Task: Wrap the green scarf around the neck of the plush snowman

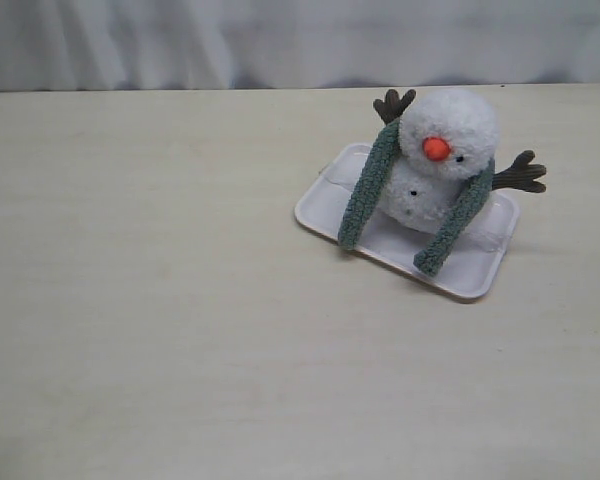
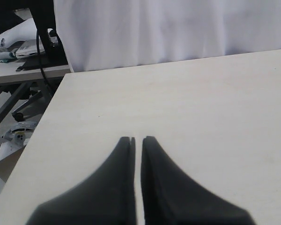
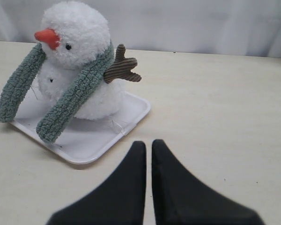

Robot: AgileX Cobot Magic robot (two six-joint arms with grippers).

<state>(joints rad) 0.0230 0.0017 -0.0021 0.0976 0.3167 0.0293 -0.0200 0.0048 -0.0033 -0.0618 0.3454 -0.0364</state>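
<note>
The plush snowman (image 1: 445, 140) (image 3: 77, 33) sits upright on a white tray (image 1: 470, 270) (image 3: 91, 140). The green scarf (image 1: 365, 190) (image 3: 72, 101) runs behind its neck, and both ends hang down the front to the tray. The crossing at the neck itself is hidden behind the head. My right gripper (image 3: 148, 143) is shut and empty, held high, well short of the tray. My left gripper (image 2: 137, 139) is shut and empty above bare table, far from the snowman. Neither arm shows in the exterior view.
The tabletop (image 1: 160, 300) is pale wood with a white curtain (image 1: 280, 40) behind it. In the left wrist view the table's edge (image 2: 37, 136) drops off toward a cluttered desk and cables (image 2: 33, 51).
</note>
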